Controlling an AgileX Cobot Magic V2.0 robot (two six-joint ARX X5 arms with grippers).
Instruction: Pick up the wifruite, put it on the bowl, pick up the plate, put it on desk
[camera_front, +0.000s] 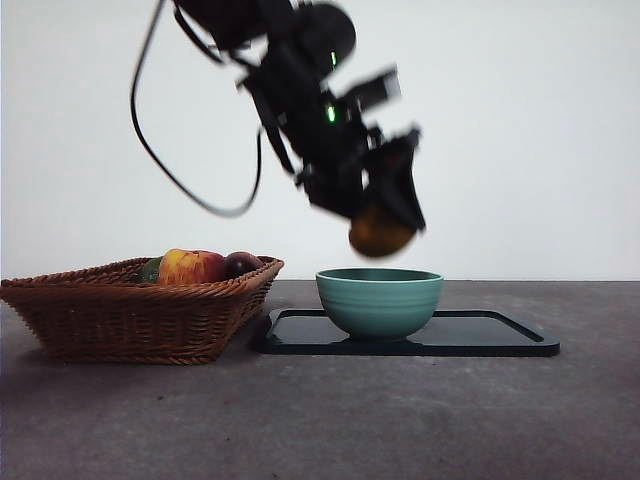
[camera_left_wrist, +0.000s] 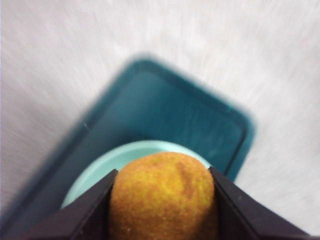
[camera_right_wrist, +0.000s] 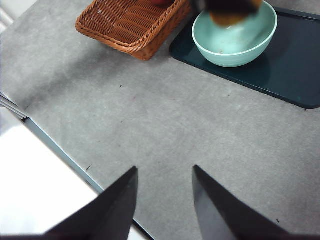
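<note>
One brown-yellow fruit (camera_front: 380, 232), clamped between the jaws of the left claw (camera_front: 385, 225), hangs in the air just above the bowl's rim, not touching it. Left wrist view: fruit (camera_left_wrist: 162, 197) fills the gap between both jaws, pale bowl interior (camera_left_wrist: 107, 167) right beneath.

One teal-green bowl (camera_front: 380, 300), upright, sits on one dark flat tray (camera_front: 500, 335), toward the tray's basket end. Nothing seen inside the bowl from the right wrist view (camera_right_wrist: 235, 42) apart from the blurred fruit and claw over it.

One brown wicker basket (camera_front: 140, 310) stands just beside the tray on the tabletop (camera_front: 400, 420), its corner close to or touching the tray edge; cannot tell which. In the basket: one red-yellow apple (camera_front: 192, 266), one dark purple-red fruit (camera_front: 243, 263), and a green piece (camera_front: 151, 269) mostly hidden behind the apple.

Arm body and a looping black cable (camera_front: 160, 150) come down from the top, over the basket side. Air between fruit and bowl is open.

Right claw (camera_right_wrist: 162, 200) hovers over bare tabletop near its edge, well apart from bowl and basket, jaws apart, holding nothing.
</note>
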